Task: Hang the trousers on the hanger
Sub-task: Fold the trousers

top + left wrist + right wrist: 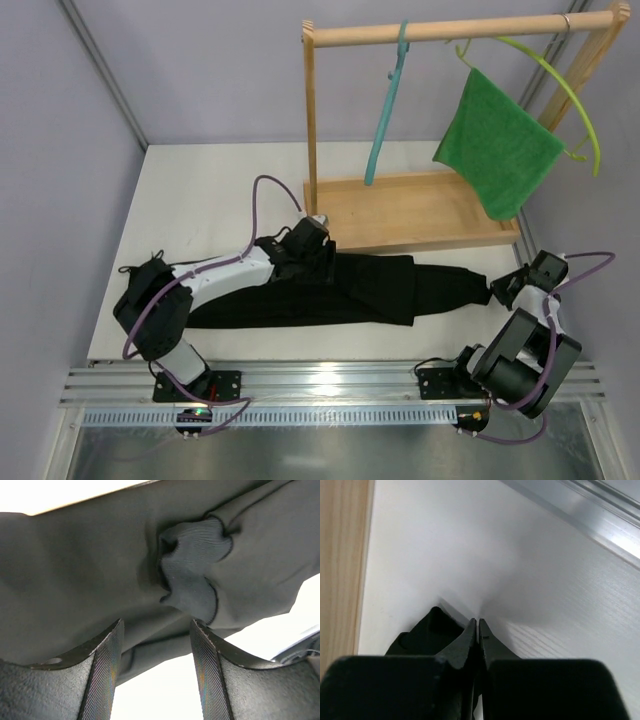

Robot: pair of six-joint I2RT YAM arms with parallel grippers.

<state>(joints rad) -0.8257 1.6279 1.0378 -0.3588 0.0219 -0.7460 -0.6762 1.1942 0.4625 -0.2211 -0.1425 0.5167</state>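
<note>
L claw (157,625) released, over trousers (75,580) | R claw (478,621) clenched, beside trousers' end

The left gripper (157,626) hangs with its jaws apart and nothing between them, just above the black trousers (75,580), whose cloth is bunched into a ribbed fold (197,562) beyond the right jaw, with the white table (272,630) showing beside the fabric.
</note>
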